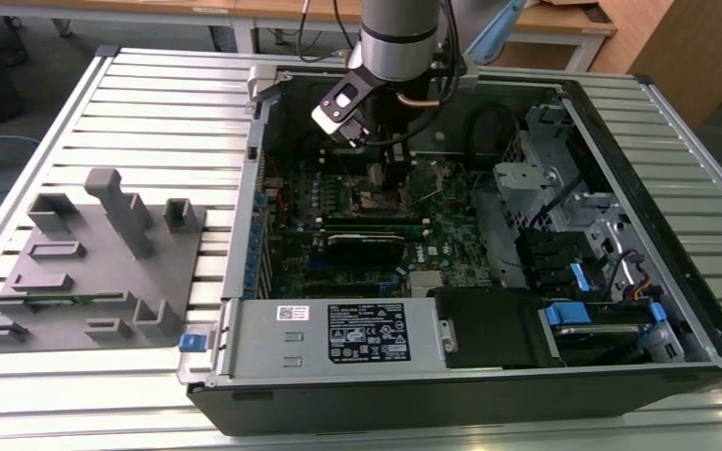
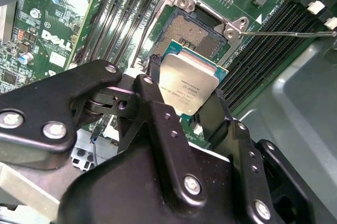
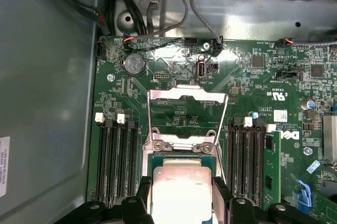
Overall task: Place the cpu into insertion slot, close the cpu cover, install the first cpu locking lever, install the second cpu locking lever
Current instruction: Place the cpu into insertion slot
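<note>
My gripper [image 2: 185, 93] is shut on the cpu [image 2: 189, 83], a flat square chip with a dull silver top, held by two opposite edges between black fingers [image 2: 152, 79]. The chip hangs just above the insertion slot [image 2: 194, 30], whose contact field lies bare. In the first wrist view the cpu [image 3: 181, 188] covers the near part of the slot [image 3: 181, 156], and the cpu cover [image 3: 185, 94], a silvery frame with an open window, stands swung up at the slot's far side. A thin wire locking lever [image 2: 287, 33] sticks out from one corner. In the exterior view the gripper [image 1: 380, 177] is low over the motherboard.
The open computer case [image 1: 462, 376] lies on a slatted table. Memory slots [image 3: 117, 161] flank the socket on both sides, with a memory stick [image 3: 273, 166] beyond one bank. A grey parts fixture [image 1: 86, 263] sits at the exterior view's left. Drive bays and cables [image 1: 587, 272] fill its right.
</note>
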### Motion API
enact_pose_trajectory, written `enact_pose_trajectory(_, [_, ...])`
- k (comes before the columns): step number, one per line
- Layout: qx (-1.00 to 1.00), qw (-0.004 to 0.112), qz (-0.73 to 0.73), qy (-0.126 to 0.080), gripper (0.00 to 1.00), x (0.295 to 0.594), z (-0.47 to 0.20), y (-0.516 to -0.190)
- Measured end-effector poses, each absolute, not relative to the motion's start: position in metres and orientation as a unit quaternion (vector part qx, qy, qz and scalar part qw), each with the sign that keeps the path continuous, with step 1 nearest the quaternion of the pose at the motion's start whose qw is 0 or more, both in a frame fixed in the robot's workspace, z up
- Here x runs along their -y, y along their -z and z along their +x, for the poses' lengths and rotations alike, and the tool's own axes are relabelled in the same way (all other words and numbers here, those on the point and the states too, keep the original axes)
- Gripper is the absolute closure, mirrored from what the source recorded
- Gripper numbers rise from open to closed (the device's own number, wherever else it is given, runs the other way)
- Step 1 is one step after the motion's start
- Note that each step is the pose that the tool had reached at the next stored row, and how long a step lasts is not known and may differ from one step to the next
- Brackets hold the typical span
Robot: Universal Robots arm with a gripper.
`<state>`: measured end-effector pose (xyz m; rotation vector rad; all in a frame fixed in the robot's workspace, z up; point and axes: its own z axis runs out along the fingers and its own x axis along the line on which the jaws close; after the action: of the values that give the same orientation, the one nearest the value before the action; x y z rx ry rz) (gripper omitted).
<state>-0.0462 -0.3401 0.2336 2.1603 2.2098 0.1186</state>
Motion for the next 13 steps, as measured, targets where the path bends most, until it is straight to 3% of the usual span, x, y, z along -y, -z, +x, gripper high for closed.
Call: enact_pose_trajectory(13, [-0.711,0.026,0.701,-0.037,0.46,0.34,-0.0462,-0.2314])
